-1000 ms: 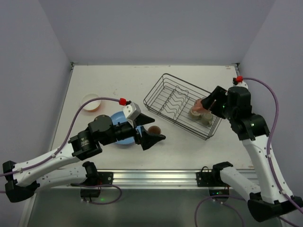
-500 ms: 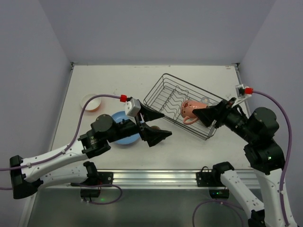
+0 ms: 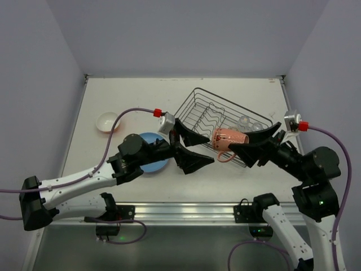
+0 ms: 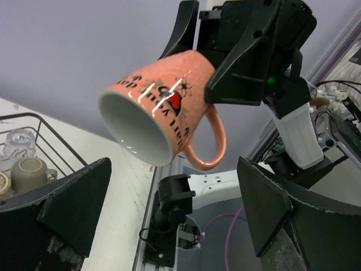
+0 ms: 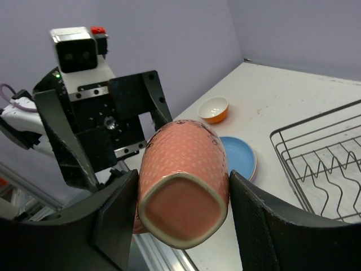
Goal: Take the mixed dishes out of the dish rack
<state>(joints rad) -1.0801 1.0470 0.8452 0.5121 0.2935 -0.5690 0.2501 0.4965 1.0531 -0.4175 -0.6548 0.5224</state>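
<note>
Top view: my right hand point(image 3: 243, 148) is clamped on the base of a pink mug point(image 3: 228, 138), held on its side in the air w/ its mouth toward my left arm. In this view the mug overlaps the near edge of the dish rack point(image 3: 183, 110), a black wire basket set at an angle on the white surface point(image 3: 130, 93). My left hand point(image 3: 209, 151) faces the mug from the left, fingers wide apart, nothing in them, close to the mug but not touching. Two clear glasses point(image 3: 243, 120) sit at the rack's right end. A light blue plate point(image 3: 152, 165) lies on the surface, partly under my left arm; an orange bowl point(image 3: 107, 121) w/ white inside sits further left

Left wrist view: the mug fills the middle, white inside toward the lens, dark print on its side, handle at lower right. My right hand's black fingers grip its far end. My own two fingers frame the pic left & right, apart. Far left: a rack corner w/ a glass and an olive cup point(image 4: 28, 170)

Right wrist view: mug's base up close btw my two fingers, pressed on both sides. Beyond it my left hand, then bowl, plate & rack on the surface
</note>
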